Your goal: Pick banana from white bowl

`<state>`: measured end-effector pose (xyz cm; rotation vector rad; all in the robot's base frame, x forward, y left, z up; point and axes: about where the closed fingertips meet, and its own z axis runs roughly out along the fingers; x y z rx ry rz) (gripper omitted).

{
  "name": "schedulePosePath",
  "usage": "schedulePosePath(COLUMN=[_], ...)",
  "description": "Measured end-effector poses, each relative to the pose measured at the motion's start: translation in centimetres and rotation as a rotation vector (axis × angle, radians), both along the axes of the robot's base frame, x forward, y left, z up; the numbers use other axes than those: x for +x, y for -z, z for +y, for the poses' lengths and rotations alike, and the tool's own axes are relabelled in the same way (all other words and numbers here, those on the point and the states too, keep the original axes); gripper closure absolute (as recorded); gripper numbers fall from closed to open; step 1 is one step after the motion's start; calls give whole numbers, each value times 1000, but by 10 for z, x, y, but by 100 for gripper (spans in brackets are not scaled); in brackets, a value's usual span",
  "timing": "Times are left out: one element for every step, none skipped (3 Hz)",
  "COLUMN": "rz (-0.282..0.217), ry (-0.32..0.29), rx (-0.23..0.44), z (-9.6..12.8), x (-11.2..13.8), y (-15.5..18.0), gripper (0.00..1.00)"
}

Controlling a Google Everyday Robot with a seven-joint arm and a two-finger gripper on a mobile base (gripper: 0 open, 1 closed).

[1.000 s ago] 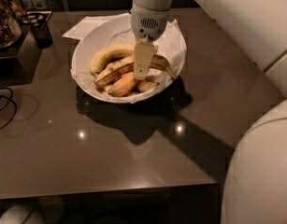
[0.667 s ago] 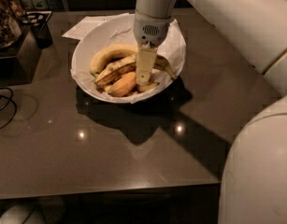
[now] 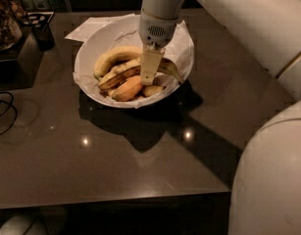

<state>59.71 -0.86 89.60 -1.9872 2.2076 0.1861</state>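
The white bowl [image 3: 86, 50], lined with crumpled white paper, stands on the dark table at the back centre. In it lies the banana [image 3: 119, 75], long and slim with brown-black streaks, its dark stem pointing right. A cleaner, plumper yellow banana [image 3: 112, 58] lies behind it, and a short orange fruit piece [image 3: 127, 88] lies in front. My gripper [image 3: 150, 72] reaches straight down into the bowl and sits right at the middle of the streaked banana, covering part of it.
A sheet of paper [image 3: 91, 27] lies behind the bowl. A dark box [image 3: 22, 53] and a dark cup [image 3: 42, 31] stand at the back left. A black cable [image 3: 5, 114] runs along the left edge. My white arm fills the right side.
The gripper shifted slightly sideways over the bowl and stays low at the streaked banana. The fruit has not visibly moved.
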Motion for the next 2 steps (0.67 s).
schedulePosePath(rz=[0,0], ry=[0,0], rx=[0,0], z=[-1,-1], x=[0,0], y=[-4,-5], gripper=[99,100])
